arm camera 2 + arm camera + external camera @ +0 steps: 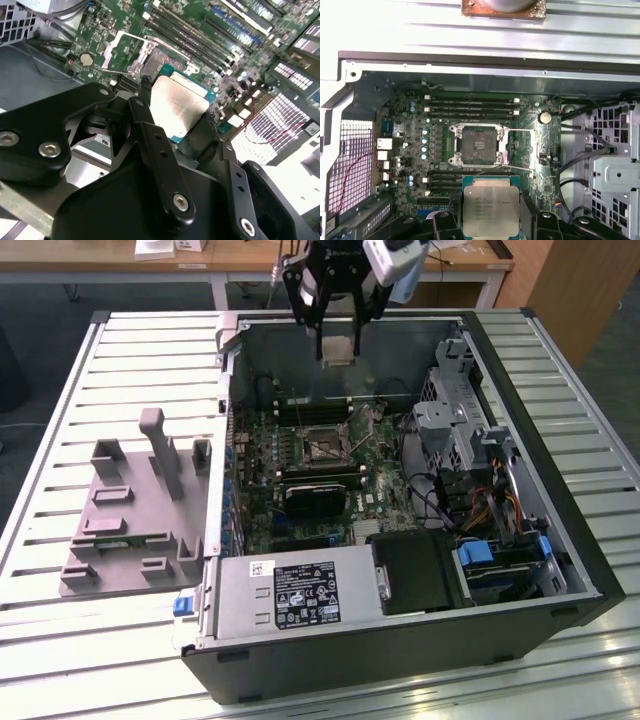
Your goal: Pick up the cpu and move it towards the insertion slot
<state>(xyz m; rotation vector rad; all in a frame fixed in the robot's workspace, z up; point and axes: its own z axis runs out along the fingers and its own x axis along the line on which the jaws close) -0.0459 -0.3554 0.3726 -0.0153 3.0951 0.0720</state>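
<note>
Pickup done: gripper (pixel 338 340) fingers (pixel 160 150) closed on the cpu (pixel 491 207), held in the air above the open computer case (pixel 560 530) near the counter's far edge, insertion slot (pixel 476 145) empty, cpu not yet over it.

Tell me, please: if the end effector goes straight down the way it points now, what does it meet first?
Probably the motherboard beside the insertion slot, not the slot itself. The end effector holds the cpu offset from it; depth is unclear.
</note>
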